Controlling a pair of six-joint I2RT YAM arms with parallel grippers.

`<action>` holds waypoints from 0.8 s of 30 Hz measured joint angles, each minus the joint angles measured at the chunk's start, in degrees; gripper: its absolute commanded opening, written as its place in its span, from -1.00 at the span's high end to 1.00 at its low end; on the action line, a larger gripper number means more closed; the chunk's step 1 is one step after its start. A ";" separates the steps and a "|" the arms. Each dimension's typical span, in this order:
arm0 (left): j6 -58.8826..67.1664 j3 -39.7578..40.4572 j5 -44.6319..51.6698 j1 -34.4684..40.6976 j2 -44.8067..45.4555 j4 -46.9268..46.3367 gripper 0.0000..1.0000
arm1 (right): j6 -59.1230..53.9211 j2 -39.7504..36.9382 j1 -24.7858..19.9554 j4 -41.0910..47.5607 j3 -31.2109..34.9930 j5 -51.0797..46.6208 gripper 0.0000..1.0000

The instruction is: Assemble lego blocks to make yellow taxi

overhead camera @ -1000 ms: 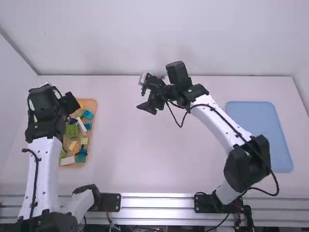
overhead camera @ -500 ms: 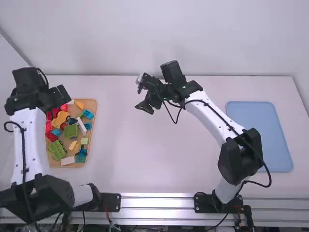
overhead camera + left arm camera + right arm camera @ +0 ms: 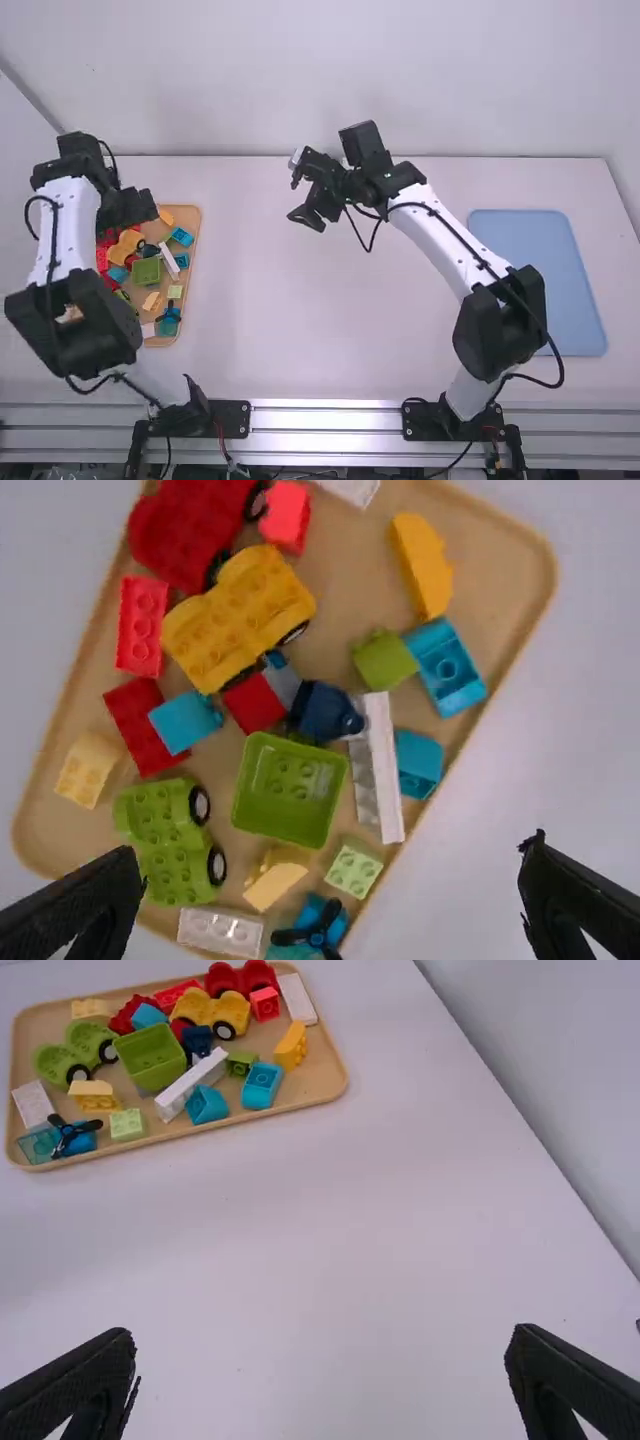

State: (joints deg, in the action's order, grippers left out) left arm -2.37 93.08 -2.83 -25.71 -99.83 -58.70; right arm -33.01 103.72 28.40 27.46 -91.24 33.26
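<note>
The yellow wheeled base (image 3: 124, 248) lay slantwise, near-left to far-right; left end effector (image 3: 146, 207) and right end effector (image 3: 304, 218) gaped wide, empty.

From here I can't see parts of the left side of the tray (image 3: 198, 255), hidden behind the left arm (image 3: 66, 225) in the high view, while my left wrist view's edge crops the white block (image 3: 352, 488) and red wheeled base (image 3: 190, 530).
</note>
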 measured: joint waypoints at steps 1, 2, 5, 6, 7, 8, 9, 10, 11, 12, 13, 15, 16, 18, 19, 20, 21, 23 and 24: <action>1.07 -0.02 1.25 0.00 -0.04 0.02 -0.98 | 0.04 -0.02 -0.02 -0.26 0.00 -0.07 -0.98; 2.01 -0.04 2.01 0.02 -0.04 -0.22 -0.98 | 0.00 0.00 -0.02 -0.44 0.02 -0.22 -0.98; 3.72 -0.09 2.32 0.02 -0.02 -0.48 -0.98 | -0.11 0.00 0.00 -0.50 0.00 -0.35 -0.98; 3.91 -0.09 2.12 0.02 -0.02 -0.48 -0.98 | -0.11 0.00 -0.02 -0.50 0.00 -0.44 -0.98; 3.80 -0.15 0.81 0.02 -0.02 -0.20 -0.98 | -0.13 0.00 -0.02 -0.46 0.00 -0.48 -0.98; 3.37 -0.20 -0.46 0.00 -0.02 0.28 -0.98 | -0.28 0.00 -0.02 -0.44 0.00 -0.46 -0.98; 2.78 -0.28 -1.79 0.02 -0.02 0.74 -0.98 | -0.17 -0.02 -0.02 -0.42 0.02 -0.44 -0.98; 2.05 -0.37 -3.13 0.02 -0.02 1.20 -0.98 | -0.26 0.00 -0.02 -0.39 0.00 -0.48 -0.98; 0.68 -0.48 -5.92 0.00 -0.02 1.66 -0.98 | -0.24 0.00 -0.02 -0.42 0.00 -0.50 -0.98; -0.20 -0.48 -7.98 -0.11 -0.02 1.88 -0.98 | -0.26 -0.02 -0.02 -0.35 0.00 -0.48 -0.98; -0.42 -0.48 -8.90 -0.35 -0.02 2.03 -0.98 | -0.28 0.00 -0.02 -0.26 0.02 -0.52 -0.98; 0.04 -0.48 -8.61 -1.29 -0.02 2.80 -0.98 | -0.20 0.00 -0.02 -0.22 0.00 -0.63 -0.98; 0.31 -0.48 -8.11 -1.86 -0.02 3.26 -0.97 | -0.22 -0.02 -0.02 -0.17 0.02 -0.66 -0.98; 0.74 -0.46 -6.54 -3.96 -0.02 4.94 -0.98 | -0.33 0.00 -0.02 0.04 0.00 -0.63 -0.98; 1.60 -0.44 -4.92 -5.99 -0.04 6.03 -0.98 | -0.26 -0.02 -0.02 0.26 0.00 -0.68 -0.98; 2.16 -0.44 -4.00 -7.04 -0.02 6.29 -0.98 | -0.33 0.00 -0.02 0.31 0.00 -0.63 -0.98; 3.72 -0.35 -2.45 -8.74 -0.02 6.16 -0.98 | -0.24 0.00 -0.02 0.37 0.02 -0.63 -0.98; 6.80 0.39 0.85 -11.65 -0.15 4.66 -0.98 | -0.35 0.00 -0.02 0.35 0.02 -0.66 -0.98; 8.02 1.64 2.03 -13.14 -0.52 2.67 -0.98 | -0.33 -0.02 -0.02 0.31 0.00 -0.68 -0.98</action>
State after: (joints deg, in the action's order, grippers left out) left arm 5.65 94.72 -0.80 -38.85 -100.36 -56.03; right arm -33.34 103.70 28.38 27.77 -91.24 32.58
